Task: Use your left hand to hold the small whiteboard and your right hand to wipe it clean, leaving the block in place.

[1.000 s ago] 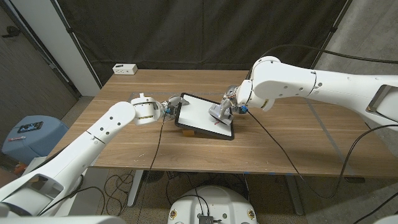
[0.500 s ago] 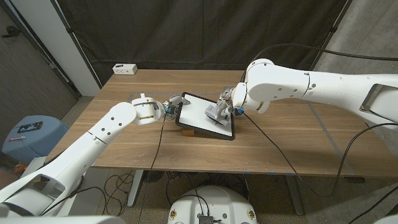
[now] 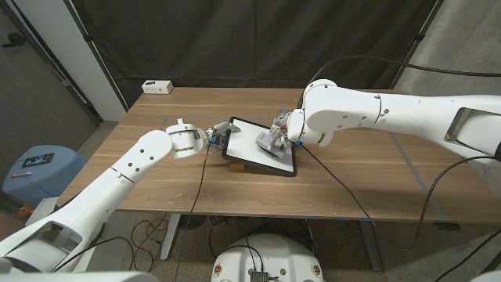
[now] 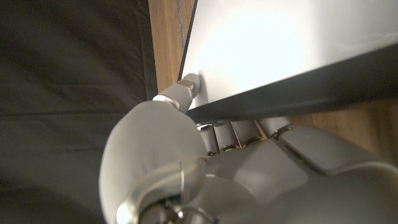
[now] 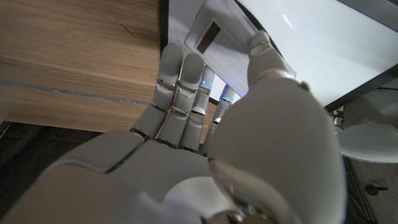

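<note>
Keep the left hand (image 3: 217,135) pinching the small whiteboard (image 3: 254,145) by its left rim, fingers closed on the frame, board tilted on the block (image 3: 236,165) mid-desk (image 3: 352,180). The right hand (image 3: 274,139), arm bent over the board, grips the eraser (image 5: 219,38); wipe with light strokes.

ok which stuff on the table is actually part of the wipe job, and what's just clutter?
In the job:
- small whiteboard, left hand holding its edge
- eraser, held on the board by right hand
- block propping the board up

Lying about:
- white box at the table's far left corner
- blue bin on the floor
</note>
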You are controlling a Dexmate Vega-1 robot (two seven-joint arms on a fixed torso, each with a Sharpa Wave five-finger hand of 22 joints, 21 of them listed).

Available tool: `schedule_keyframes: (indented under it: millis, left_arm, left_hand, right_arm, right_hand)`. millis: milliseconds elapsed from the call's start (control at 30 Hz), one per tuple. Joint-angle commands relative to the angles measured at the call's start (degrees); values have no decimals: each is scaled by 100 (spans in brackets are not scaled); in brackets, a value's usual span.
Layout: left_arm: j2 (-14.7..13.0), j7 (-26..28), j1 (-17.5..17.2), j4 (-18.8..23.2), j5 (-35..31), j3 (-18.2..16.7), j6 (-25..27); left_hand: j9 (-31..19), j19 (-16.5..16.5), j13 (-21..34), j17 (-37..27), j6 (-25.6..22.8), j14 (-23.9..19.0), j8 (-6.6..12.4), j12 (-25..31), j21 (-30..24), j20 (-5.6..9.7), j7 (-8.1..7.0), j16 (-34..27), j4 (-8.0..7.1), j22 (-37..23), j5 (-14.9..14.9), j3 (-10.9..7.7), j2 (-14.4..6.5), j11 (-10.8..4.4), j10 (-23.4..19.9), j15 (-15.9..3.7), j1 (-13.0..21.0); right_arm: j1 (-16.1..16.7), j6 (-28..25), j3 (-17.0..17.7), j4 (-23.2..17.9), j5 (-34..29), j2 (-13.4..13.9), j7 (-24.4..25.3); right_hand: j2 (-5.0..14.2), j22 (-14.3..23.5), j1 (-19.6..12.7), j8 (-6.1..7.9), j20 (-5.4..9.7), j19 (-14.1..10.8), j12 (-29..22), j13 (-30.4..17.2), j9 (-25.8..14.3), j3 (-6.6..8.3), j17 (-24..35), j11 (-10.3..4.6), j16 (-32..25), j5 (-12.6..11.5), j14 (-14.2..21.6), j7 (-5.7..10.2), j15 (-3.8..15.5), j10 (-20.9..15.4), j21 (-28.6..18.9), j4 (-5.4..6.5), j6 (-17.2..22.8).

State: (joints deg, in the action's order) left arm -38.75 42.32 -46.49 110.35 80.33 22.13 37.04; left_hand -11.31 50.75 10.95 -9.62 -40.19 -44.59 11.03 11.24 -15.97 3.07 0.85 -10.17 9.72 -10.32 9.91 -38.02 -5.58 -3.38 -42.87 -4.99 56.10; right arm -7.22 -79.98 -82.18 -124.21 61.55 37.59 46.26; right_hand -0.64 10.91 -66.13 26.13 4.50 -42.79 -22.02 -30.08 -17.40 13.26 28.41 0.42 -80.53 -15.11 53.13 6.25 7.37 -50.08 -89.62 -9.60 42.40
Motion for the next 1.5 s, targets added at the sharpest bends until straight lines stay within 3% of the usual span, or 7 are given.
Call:
schedule_keyframes:
  millis: [33,500,1500]
  left_arm:
    - [-9,43,-116,118,-23,-52,-86]
    - [-35,120,-158,180,28,-53,-76]
    - [-81,47,-205,241,-35,-37,-138]
  left_hand:
    - [-9,-12,3,-2,-19,22,-9,9,-7,-22,-36,3,-17,-21,46,34,-6,21,1,-48,68]
    - [-9,-25,3,0,-20,20,-10,2,2,-24,-42,3,-20,-21,47,33,-11,18,18,-40,67]
    - [-8,-20,2,2,-22,17,-9,9,7,-27,-45,3,-21,-21,50,33,-15,17,2,-36,69]
  right_arm:
    - [-60,0,-179,132,-133,-168,-96]
    - [154,0,-112,142,-74,-131,42]
    - [334,0,-229,428,955,-431,1774]
  right_hand:
    - [301,10,-194,43,436,-64,-174,-120,-11,89,22,-126,35,-319,26,-314,538,-526,18,49,568]
    - [290,9,-204,28,447,-82,-153,-121,-5,107,56,-125,76,-332,59,-308,541,-523,14,42,606]
    - [274,10,-185,-6,506,-157,-150,-138,4,123,118,-173,133,-334,160,-306,543,-588,11,51,657]
